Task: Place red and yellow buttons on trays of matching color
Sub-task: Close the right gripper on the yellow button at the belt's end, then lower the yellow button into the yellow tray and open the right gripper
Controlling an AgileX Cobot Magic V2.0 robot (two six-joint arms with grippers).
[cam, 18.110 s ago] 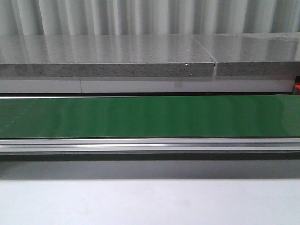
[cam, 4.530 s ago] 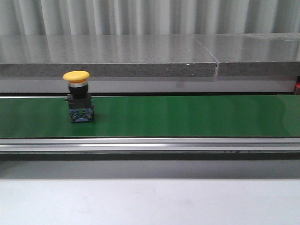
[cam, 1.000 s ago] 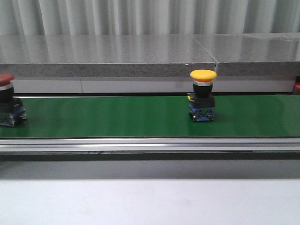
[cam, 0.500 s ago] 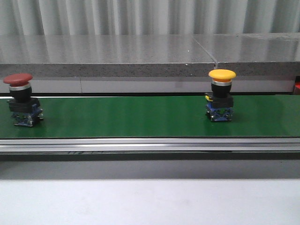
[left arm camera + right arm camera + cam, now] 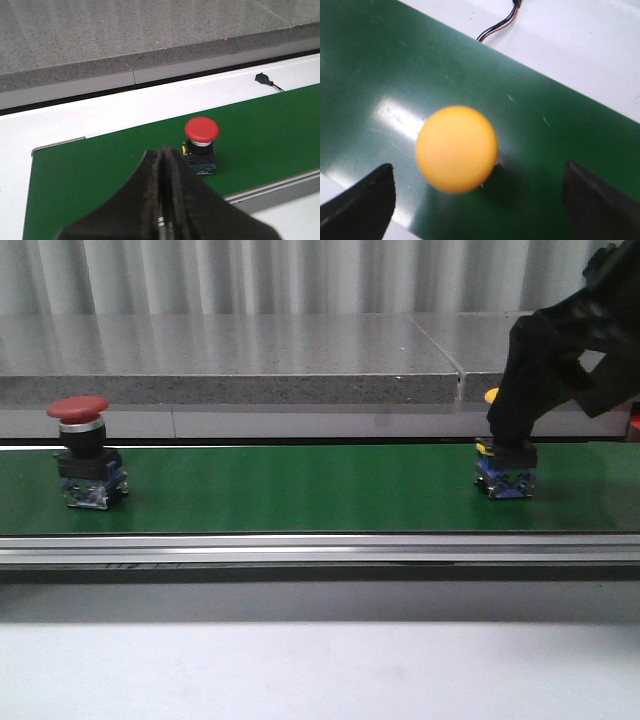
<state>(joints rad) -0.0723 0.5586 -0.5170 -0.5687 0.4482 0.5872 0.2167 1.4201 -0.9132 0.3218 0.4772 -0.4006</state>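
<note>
Yellow is what I'm centring on: the yellow button [image 5: 456, 148] is standing upright on the green belt [image 5: 300, 488] at its right end, and my right gripper [image 5: 480, 202] is hovering directly above it, fingers spread wide. In my right wrist view the cap is sitting between my two fingertips [image 5: 360, 200], closer to one of them than the other, nothing touching yet. I'm judging a straight drop along the button's upright axis is what the grasp calls for. My left gripper [image 5: 162, 200] is waiting with its fingers pressed together, holding nothing, and the red button [image 5: 84, 453] is standing on the belt just beyond them, at the left end.
</note>
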